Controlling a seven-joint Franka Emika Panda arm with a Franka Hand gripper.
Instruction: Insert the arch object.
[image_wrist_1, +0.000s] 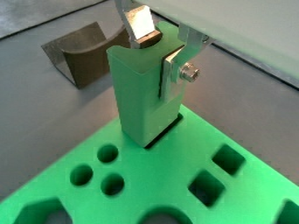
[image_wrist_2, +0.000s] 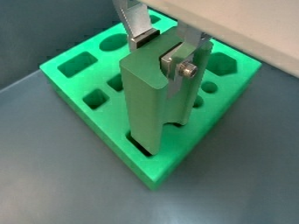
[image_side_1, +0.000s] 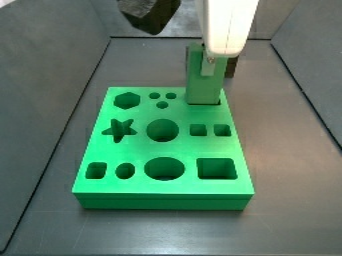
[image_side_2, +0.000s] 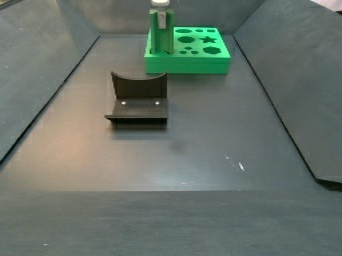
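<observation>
The gripper (image_side_1: 213, 60) hung over one corner of the green board (image_side_1: 160, 196), its two silver fingers (image_wrist_1: 142, 31) closed narrowly on the top of a tall green block. I took this block for the arch object (image_wrist_1: 140, 92). In both wrist views the plates pressed its upper end from opposite sides, a screw showing on one of them, with the gripper (image_wrist_2: 163, 48) gripping the arch object (image_wrist_2: 149, 101) upright.

Its lower end stood in a slot at the corner of the board (image_wrist_2: 152, 171). How deep it sat I could not tell.

In a side view the arch object (image_side_1: 201, 85) rose at the far right corner of the board, with star, hexagon, round and square holes open across the rest of the top.

In a side view from the opposite end, the gripper (image_side_2: 160, 12) and arch object (image_side_2: 158, 40) stood at the far end of the dark grey floor. The board (image_side_2: 187, 66) lay there too. The dark fixture (image_side_2: 134, 100) sat well apart, nearer and to the left; a wrist view showed the fixture (image_wrist_1: 82, 57) just behind the block.
</observation>
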